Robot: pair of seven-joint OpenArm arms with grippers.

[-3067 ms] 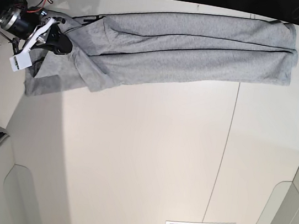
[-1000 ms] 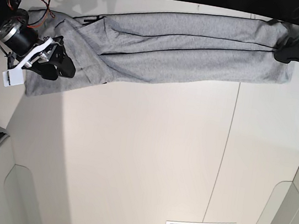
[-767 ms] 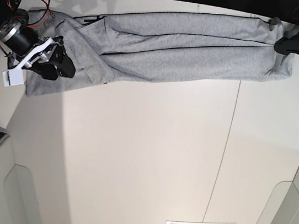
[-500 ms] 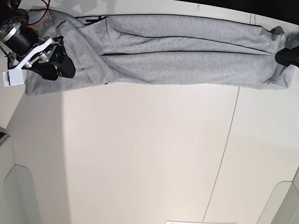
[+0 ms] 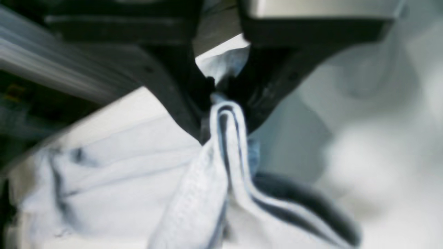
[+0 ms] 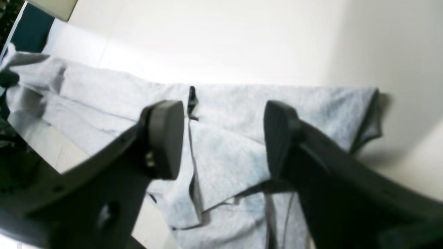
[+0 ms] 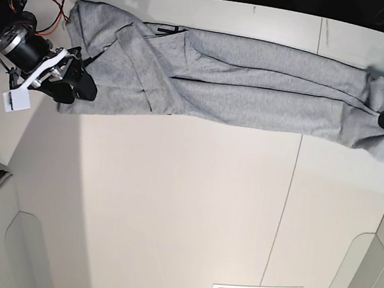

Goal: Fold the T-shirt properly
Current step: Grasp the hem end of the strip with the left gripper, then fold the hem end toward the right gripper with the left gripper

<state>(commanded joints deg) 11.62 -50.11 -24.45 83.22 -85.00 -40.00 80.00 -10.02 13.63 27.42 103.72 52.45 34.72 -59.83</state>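
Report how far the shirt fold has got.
Done: the shirt lies as a long narrow band, sides folded in. In hand: the left tool is shut on one end, pulling it taut; the right tool hovers open over the other. Left: folding end to end.

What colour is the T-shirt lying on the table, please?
The T-shirt is plain light heather grey; the base view shows it best.

Left tool [image 5: 221, 93] at far end of its reach, jaws pinched tight on a bunched fold of the T-shirt [image 7: 243, 87]. Right tool [image 6: 221, 138] low over the surface, jaws spread wide, both pads clear of fabric, gripping nothing.
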